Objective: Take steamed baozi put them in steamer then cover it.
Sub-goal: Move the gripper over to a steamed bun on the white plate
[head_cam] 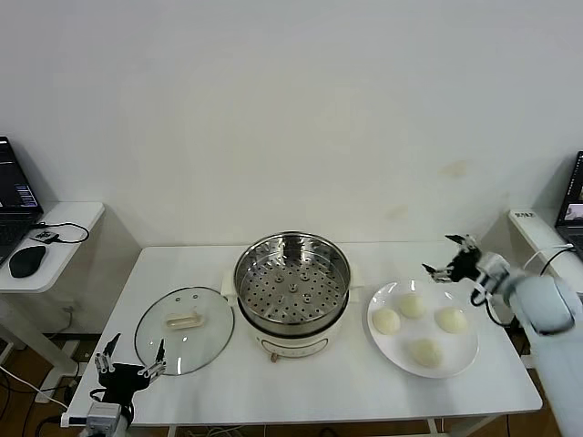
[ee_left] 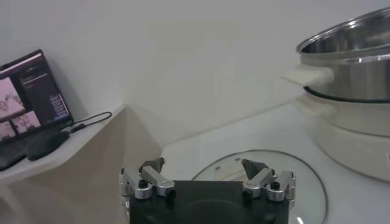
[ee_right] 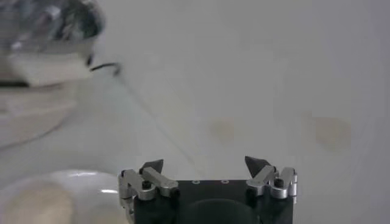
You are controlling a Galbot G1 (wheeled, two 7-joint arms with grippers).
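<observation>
The steamer (head_cam: 291, 287) stands mid-table, a shiny pot with its perforated tray bare; it also shows in the left wrist view (ee_left: 347, 61) and as a blur in the right wrist view (ee_right: 42, 36). The cover (head_cam: 185, 328), a clear glass lid with a cream handle, lies flat to its left. Several baozi (head_cam: 412, 305) rest on a white plate (head_cam: 461, 369) to the right. My right gripper (head_cam: 444, 256) hovers open and empty just beyond the plate's far right rim, with one baozi (ee_right: 36, 204) near it. My left gripper (head_cam: 137, 350) is open and empty at the lid's near left edge (ee_left: 262, 176).
On the left, a low side table carries a laptop (head_cam: 14, 196) and a mouse (head_cam: 27, 261); both also appear in the left wrist view, laptop (ee_left: 30, 91). Another laptop (head_cam: 574, 205) sits on a shelf at the right. A white wall backs the table.
</observation>
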